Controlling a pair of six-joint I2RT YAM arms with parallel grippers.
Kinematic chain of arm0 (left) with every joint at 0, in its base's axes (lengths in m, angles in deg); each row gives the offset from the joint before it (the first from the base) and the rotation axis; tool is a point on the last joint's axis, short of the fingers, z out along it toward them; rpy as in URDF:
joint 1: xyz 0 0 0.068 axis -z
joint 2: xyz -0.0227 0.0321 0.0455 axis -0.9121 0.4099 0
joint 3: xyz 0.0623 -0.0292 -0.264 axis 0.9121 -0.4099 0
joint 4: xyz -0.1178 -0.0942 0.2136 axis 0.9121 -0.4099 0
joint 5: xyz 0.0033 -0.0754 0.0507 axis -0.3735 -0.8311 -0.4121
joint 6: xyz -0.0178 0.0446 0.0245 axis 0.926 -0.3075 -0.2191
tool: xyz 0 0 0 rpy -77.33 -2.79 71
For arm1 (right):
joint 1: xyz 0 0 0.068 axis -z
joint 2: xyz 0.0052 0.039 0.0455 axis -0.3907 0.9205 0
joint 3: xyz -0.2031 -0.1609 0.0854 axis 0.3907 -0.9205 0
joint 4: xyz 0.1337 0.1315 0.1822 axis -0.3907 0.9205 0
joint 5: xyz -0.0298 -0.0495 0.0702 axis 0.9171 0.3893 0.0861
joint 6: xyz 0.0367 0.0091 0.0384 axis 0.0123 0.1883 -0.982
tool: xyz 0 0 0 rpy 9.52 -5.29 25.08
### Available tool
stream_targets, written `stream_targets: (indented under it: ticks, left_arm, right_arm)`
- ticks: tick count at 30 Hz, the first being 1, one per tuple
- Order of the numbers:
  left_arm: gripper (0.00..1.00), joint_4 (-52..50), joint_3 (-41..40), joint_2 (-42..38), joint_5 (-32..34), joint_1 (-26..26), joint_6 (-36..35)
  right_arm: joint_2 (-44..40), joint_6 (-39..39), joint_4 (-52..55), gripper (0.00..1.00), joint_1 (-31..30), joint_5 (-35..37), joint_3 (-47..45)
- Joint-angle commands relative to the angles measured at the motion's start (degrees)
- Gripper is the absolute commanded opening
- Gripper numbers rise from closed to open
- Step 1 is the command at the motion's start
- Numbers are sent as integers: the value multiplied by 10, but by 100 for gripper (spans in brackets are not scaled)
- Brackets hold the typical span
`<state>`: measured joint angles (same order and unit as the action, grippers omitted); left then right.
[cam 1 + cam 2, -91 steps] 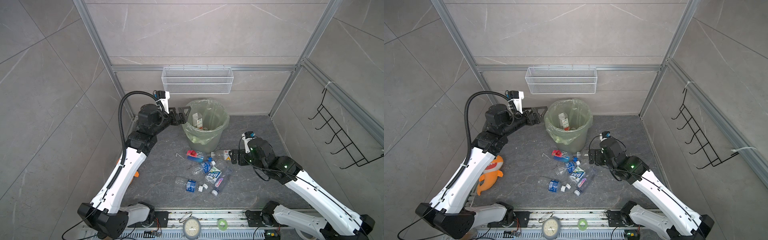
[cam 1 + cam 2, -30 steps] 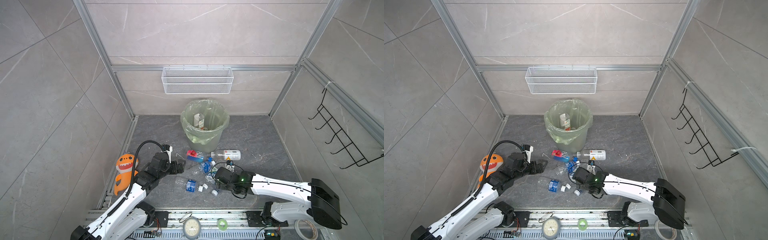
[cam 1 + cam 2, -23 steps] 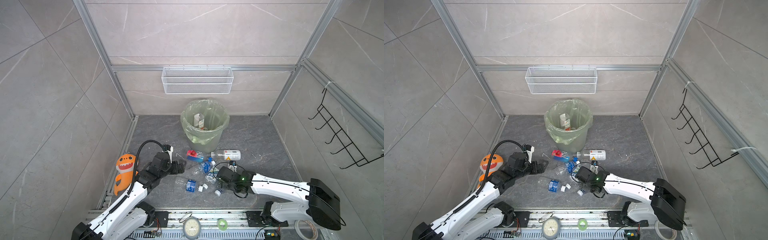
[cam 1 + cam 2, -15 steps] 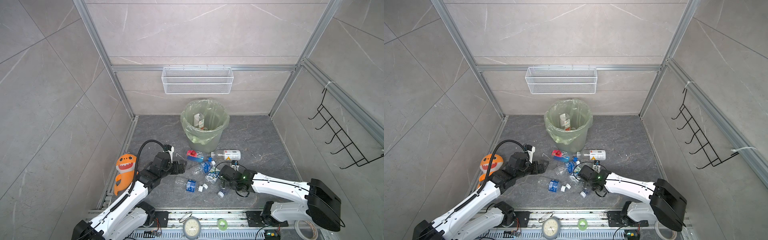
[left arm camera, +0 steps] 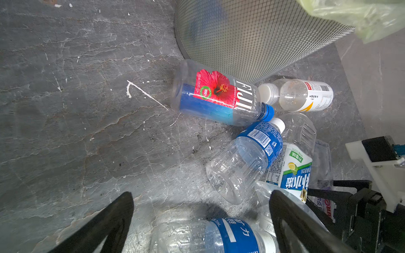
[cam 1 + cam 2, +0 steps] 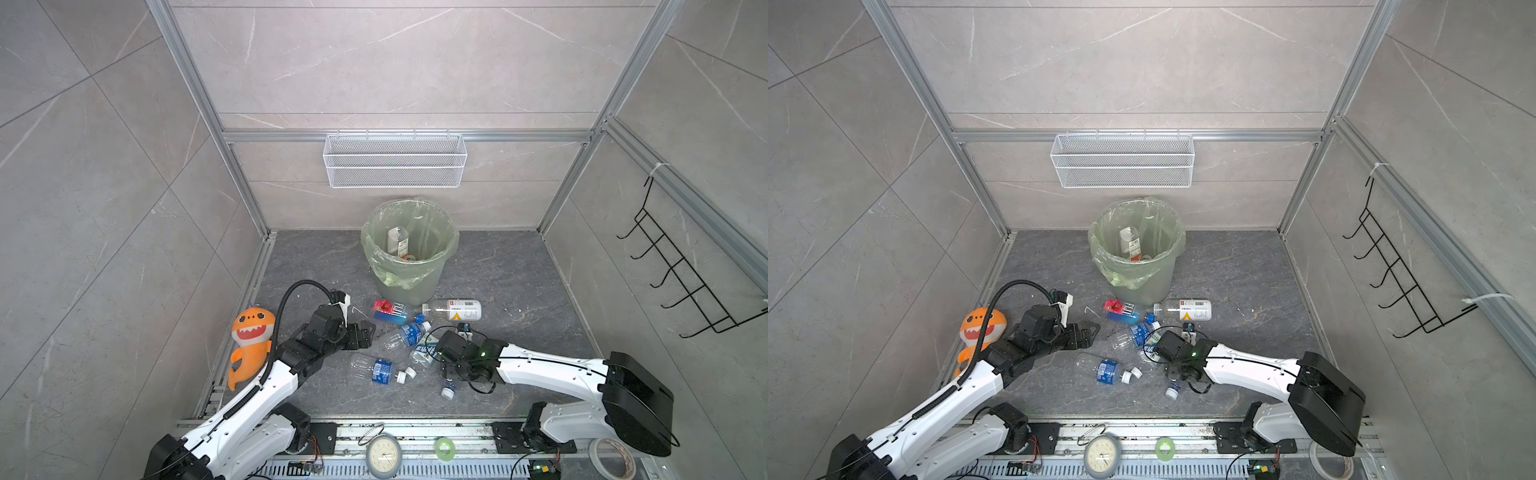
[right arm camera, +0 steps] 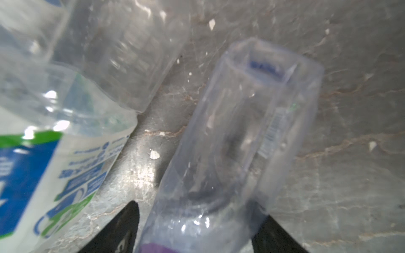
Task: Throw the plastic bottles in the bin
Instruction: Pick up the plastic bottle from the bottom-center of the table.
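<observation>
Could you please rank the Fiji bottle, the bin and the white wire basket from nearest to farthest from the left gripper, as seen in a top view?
1. The Fiji bottle, lying on the floor just ahead of the left gripper.
2. The bin, standing right behind that bottle.
3. The white wire basket, up on the back wall.

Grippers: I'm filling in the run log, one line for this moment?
right gripper: astride clear bottle, grip unclear | left gripper: open

worktop (image 6: 519, 270) lies bare right of the bin (image 6: 424, 291) and left of it; lying bottles (image 6: 405, 334) clutter the stretch before it, fiji bottle (image 5: 219, 98) just beside its wall; plush shark (image 6: 249, 332) blocks the left edge.
</observation>
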<state>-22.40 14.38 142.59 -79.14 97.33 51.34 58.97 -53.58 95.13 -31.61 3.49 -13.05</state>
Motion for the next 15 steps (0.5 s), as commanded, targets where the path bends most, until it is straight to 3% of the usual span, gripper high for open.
stream_targets:
  ticks: [1, 5, 11, 15]
  left_arm:
    - [99, 21, -4, 8, 6, 4, 6]
    - [98, 29, -4, 15, 6, 8, 7]
    - [98, 37, -6, 25, 6, 13, 10]
    - [98, 36, -5, 29, 8, 14, 6]
  right_arm:
    - [7, 13, -6, 73, 2, -10, -6]
    - [14, 15, -9, 66, 2, -16, -7]
    - [22, 20, -22, 66, 1, -23, -14]
    - [2, 30, -28, 50, 0, -24, -19]
